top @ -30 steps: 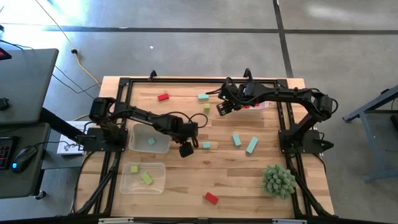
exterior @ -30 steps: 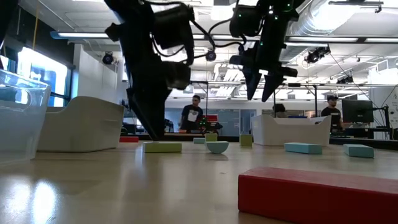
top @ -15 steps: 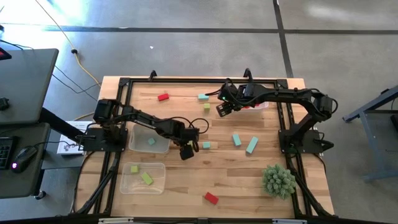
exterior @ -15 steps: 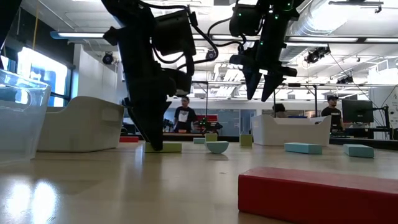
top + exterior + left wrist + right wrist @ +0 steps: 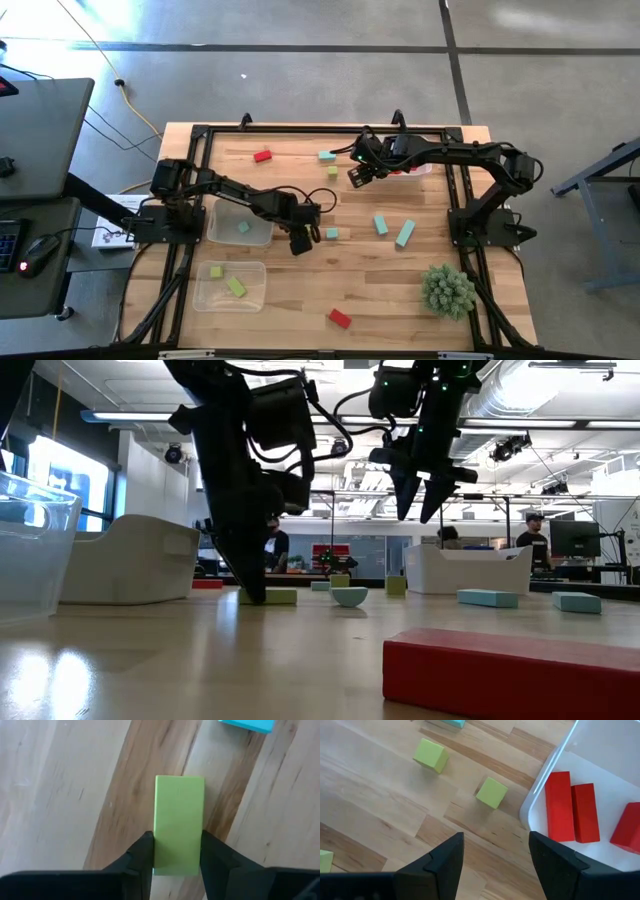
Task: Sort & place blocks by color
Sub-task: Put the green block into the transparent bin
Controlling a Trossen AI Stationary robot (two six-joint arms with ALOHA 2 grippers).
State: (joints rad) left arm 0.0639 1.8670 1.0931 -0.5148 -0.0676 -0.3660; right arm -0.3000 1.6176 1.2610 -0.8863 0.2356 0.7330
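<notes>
Wooden table (image 5: 300, 300); left gripper (image 5: 176, 851) clamping yellow-green bar (image 5: 179, 822).

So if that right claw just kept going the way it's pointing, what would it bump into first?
Probably bare table. The right gripper hangs open above the wood; a yellow-green cube and the tray of red blocks lie slightly ahead. Depth is unclear.

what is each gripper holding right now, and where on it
The left gripper is shut on a green block, pinching its two long sides near one end. The right gripper is open, holding nothing.
</notes>
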